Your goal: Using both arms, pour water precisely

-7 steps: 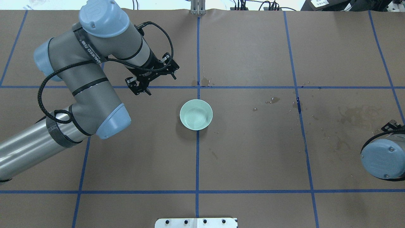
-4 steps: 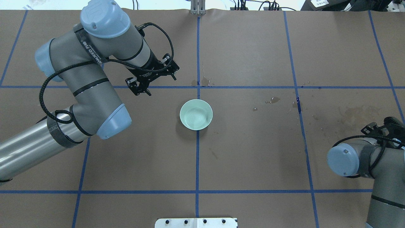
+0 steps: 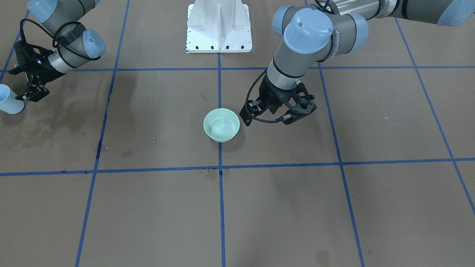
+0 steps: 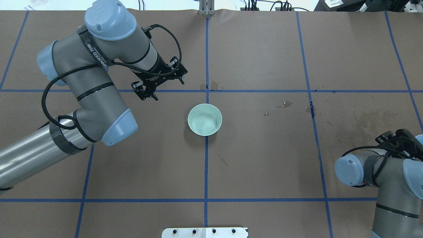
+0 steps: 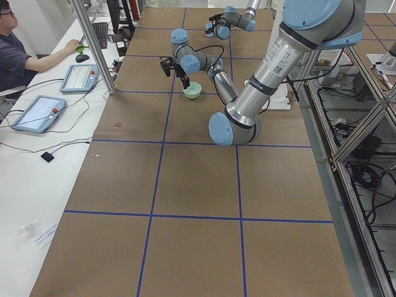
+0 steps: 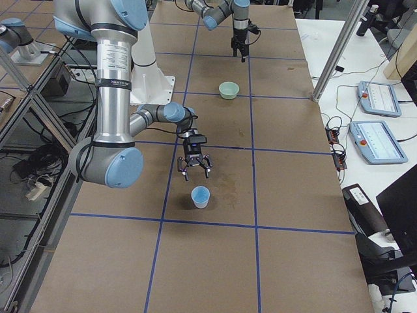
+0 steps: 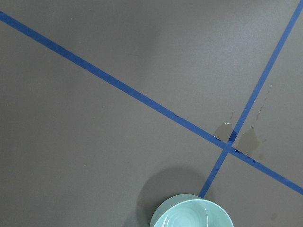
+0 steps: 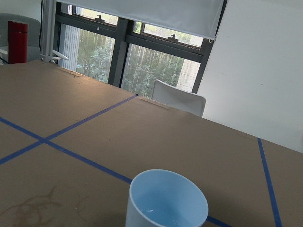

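Cup (image 3: 9, 100) sits upright just ahead of my right gripper (image 3: 30, 95), jaws apart, so I'd grab with that arm; left gripper (image 4: 146, 92) is well away, jaws open.

Green bowl (image 4: 191, 115) looks empty — L arm (image 4: 96, 82) near, R arm (image 4: 390, 185) far.
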`<state>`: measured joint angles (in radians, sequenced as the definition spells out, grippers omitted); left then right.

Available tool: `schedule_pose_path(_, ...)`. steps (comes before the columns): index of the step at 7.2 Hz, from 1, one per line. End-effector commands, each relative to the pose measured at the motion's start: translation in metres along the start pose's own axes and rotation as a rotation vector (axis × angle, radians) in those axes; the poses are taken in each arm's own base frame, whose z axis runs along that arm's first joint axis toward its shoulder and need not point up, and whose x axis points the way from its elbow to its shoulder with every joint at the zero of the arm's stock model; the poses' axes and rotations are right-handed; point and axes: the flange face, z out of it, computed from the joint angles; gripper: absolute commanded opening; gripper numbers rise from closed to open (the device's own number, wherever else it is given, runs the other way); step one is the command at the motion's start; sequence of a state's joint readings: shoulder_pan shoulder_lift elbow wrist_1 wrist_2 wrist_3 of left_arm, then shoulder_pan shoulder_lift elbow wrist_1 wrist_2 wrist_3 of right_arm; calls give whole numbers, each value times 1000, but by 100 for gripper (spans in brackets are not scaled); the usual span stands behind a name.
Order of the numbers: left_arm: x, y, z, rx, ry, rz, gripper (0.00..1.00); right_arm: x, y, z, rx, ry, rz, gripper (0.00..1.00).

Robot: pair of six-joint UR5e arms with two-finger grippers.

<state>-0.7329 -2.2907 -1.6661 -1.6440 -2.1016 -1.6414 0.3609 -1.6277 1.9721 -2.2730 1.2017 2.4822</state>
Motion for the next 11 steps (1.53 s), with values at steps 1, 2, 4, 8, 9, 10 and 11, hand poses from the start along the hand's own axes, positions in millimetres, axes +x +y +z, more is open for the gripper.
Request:
schedule_pose_path(1, 0, 1, 0, 0, -7, -3, 100, 2, 21, 17, 40, 18, 15, 99)
schedule_pose_path(2, 0, 1, 1, 0, -9, -4, 100, 4, 25, 17, 42, 16, 7, 99)
schedule_pose_path(4, -1, -1, 0, 1, -9, -6, 100, 4, 28, 16, 45, 8, 7, 99)
schedule_pose_path(8, -1, -1, 1, 1, -11, -7, 100, 4, 50, 45, 78, 4, -14, 99)
schedule_pose_path(9, -1, 0, 2, 0, -11, -6, 100, 2, 50, 57, 90, 5, -13, 99)
schedule_pose_path(10, -1, 0, 2, 0, -11, -6, 100, -1, 51, 62, 92, -4, -6, 99)
schedule_pose_path(11, -2, -3, 4, 2, -17, -9, 100, -4, 47, 67, 105, -3, -2, 99)
